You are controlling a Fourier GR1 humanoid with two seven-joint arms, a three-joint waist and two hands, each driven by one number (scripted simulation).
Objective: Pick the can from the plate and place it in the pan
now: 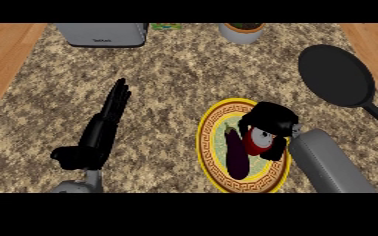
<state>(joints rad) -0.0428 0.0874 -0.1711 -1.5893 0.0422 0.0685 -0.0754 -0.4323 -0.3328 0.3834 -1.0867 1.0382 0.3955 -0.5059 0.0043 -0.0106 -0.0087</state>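
A round plate (214,130) with a yellow patterned rim lies on the counter at lower centre-right. On it rest a dark purple eggplant (237,155) and a red can (258,140) with a pale lid. My right hand (272,121) is over the plate, fingers and thumb curled round the can, hiding most of it. The black pan (336,75) sits at the far right, its handle pointing toward the lower right edge. At the left, my left hand (103,125) rests open with straight fingers pointing up, away from the plate.
A grey toaster (102,34) stands at the back left. A potted plant (242,31) sits at the back centre-right, with a small green item (167,26) beside the toaster. Wooden strips border the granite counter on both sides.
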